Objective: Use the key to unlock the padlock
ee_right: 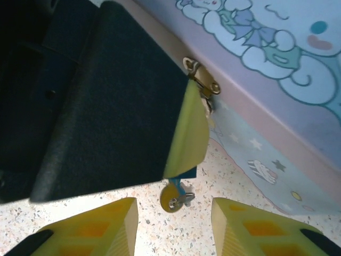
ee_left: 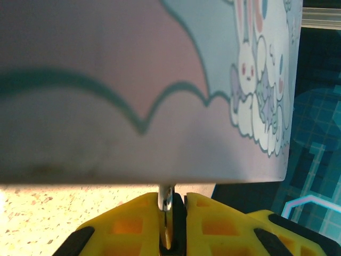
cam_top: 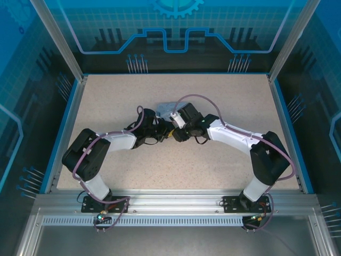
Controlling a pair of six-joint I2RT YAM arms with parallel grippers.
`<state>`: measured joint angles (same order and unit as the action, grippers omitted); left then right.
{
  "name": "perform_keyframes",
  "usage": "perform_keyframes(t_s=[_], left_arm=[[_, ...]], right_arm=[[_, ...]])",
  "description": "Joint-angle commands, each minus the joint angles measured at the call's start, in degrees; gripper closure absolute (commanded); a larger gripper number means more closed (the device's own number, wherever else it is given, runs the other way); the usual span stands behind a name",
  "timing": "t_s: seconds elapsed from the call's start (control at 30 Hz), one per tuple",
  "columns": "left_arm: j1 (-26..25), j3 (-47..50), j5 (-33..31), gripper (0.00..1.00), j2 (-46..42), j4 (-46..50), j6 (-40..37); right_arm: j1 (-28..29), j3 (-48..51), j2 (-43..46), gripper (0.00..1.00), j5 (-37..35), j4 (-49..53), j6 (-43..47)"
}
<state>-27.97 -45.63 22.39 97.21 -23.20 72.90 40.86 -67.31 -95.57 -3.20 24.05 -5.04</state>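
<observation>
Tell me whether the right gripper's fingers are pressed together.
No: on the right gripper the two yellow fingers stand apart, with speckled table showing between them.

A beige speckled worktop (cam_top: 176,176) with a blue rim (cam_top: 63,133) sits inside an aluminium frame (cam_top: 56,38). Translucent blue panels (cam_top: 176,32) printed with grid, gear and circuit lines wall it in at the back and sides. A slotted rail (cam_top: 176,220) runs along the near edge. The light is bright and even.
</observation>
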Motion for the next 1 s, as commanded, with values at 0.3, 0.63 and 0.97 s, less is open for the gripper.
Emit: perform_keyframes(t_s=[0.3, 0.63, 0.97], left_arm=[[0.4, -2.3, 2.5, 1.0, -1.8, 0.3, -1.3], [0.4, -2.1, 2.6, 1.0, -1.5, 0.0, -1.4], [0.4, -1.7, 2.5, 1.0, -0.6, -0.3, -2.1]], right_arm=[[1.1, -3.5, -4.0, 0.67, -1.5, 1.5, 1.0], [0.7, -5.5, -5.3, 0.89, -0.5, 1.0, -0.7], [-7.9, 0.7, 0.1, 0.78, 25.5, -6.8, -10.0]])
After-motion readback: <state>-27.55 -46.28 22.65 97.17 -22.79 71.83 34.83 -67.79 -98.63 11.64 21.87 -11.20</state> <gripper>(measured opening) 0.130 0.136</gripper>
